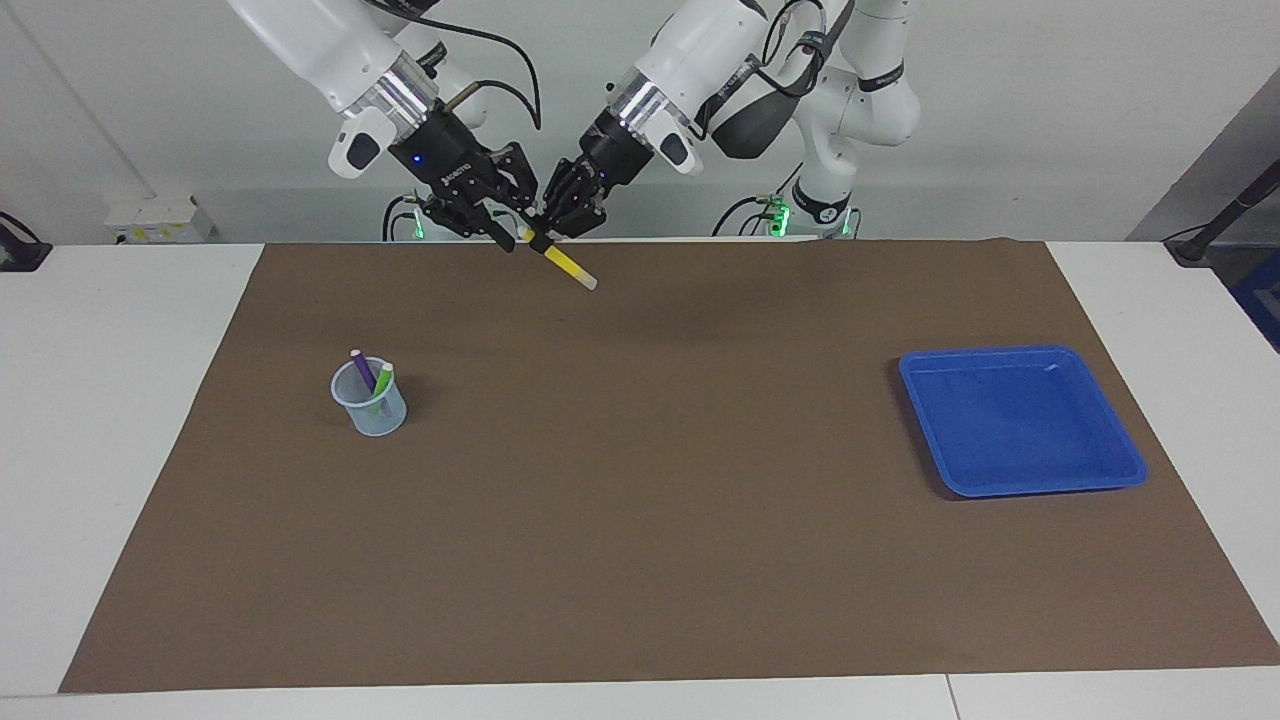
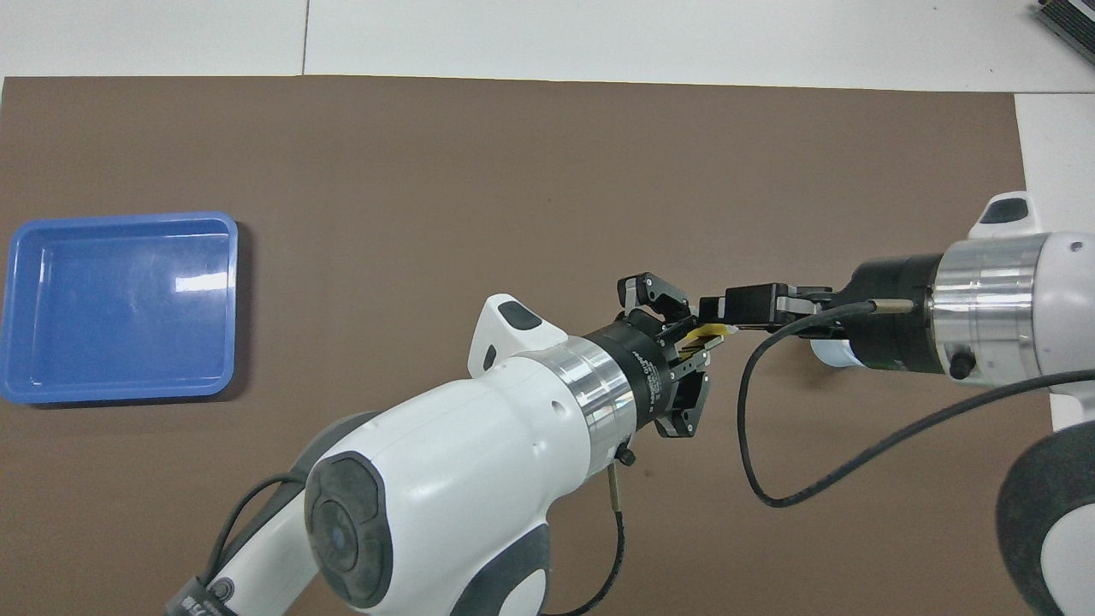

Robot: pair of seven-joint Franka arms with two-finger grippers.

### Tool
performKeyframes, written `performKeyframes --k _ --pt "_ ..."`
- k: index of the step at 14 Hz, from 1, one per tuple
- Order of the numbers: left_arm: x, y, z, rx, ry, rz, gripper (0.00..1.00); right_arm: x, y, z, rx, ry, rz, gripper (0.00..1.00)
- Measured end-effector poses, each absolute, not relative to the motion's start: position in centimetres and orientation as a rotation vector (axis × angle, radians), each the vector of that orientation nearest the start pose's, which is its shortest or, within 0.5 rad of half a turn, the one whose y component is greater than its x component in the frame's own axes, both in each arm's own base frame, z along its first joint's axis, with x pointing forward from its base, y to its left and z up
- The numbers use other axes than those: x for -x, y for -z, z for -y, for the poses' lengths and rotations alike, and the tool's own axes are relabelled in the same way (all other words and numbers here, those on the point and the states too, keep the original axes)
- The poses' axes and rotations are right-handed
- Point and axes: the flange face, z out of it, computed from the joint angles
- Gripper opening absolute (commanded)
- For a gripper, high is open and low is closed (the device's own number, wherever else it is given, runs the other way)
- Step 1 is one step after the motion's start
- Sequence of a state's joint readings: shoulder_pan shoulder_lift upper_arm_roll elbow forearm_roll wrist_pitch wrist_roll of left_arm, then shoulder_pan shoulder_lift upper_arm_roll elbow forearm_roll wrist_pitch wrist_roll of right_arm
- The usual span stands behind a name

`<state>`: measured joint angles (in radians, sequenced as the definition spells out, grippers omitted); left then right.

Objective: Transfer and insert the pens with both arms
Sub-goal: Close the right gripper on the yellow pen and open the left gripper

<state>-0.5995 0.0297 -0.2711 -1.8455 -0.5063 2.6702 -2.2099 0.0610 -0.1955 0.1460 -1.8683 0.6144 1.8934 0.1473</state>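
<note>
The yellow pen point(image 1: 563, 264) hangs slanted in the air over the mat's edge nearest the robots, its pale tip pointing down. My left gripper point(image 1: 553, 228) is shut on its upper part. My right gripper point(image 1: 515, 232) is still part open, closing in on the pen's top end, right beside the left one. From overhead the pen point(image 2: 707, 334) shows only as a short yellow strip between the left gripper point(image 2: 695, 340) and the right gripper point(image 2: 725, 315). A purple pen point(image 1: 361, 369) and a green pen point(image 1: 381, 386) stand in a clear cup point(image 1: 369, 408) toward the right arm's end.
An empty blue tray point(image 1: 1020, 420) lies toward the left arm's end of the brown mat point(image 1: 640, 520); overhead it is the blue tray point(image 2: 120, 308). My left arm's white base with green lights point(image 1: 815, 205) stands past the mat's edge by the robots.
</note>
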Motion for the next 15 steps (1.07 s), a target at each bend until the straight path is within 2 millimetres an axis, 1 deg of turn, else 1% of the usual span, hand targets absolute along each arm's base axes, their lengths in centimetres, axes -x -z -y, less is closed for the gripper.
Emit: performKeyframes --k 2,4,6,7,10,11,12,13,15 --pt "-41.24 -59.55 46.27 -1.519 0.468 -1.741 0.00 -50.04 -62.84 -15.56 2.534 0.149 -0.094 0.39" --pt "-41.24 -59.43 46.33 -1.518 0.470 -1.744 0.00 -49.98 -63.00 -15.78 2.533 0.153 -0.088 0.29" --pt "-41.31 -59.48 46.25 -1.515 0.469 -1.745 0.00 -50.00 -62.98 -15.71 2.537 0.157 -0.087 0.17" --pt "-41.43 -59.62 46.13 -1.509 0.467 -1.743 0.00 -50.04 -62.86 -15.61 2.540 0.156 -0.087 0.15" --pt "-41.49 -59.68 46.07 -1.506 0.466 -1.743 0.00 -50.04 -62.83 -15.59 2.540 0.156 -0.087 0.15" --pt "-41.49 -59.68 46.07 -1.506 0.466 -1.743 0.00 -50.04 -62.83 -15.60 2.540 0.156 -0.087 0.13" --pt "-41.49 -59.67 46.07 -1.506 0.466 -1.743 0.00 -50.05 -62.83 -15.59 2.539 0.156 -0.087 0.04" --pt "-41.49 -59.68 46.07 -1.505 0.466 -1.744 0.00 -50.05 -62.84 -15.59 2.539 0.157 -0.087 0.00" --pt "-41.49 -59.67 46.07 -1.505 0.466 -1.744 0.00 -50.04 -62.84 -15.59 2.540 0.157 -0.087 0.00"
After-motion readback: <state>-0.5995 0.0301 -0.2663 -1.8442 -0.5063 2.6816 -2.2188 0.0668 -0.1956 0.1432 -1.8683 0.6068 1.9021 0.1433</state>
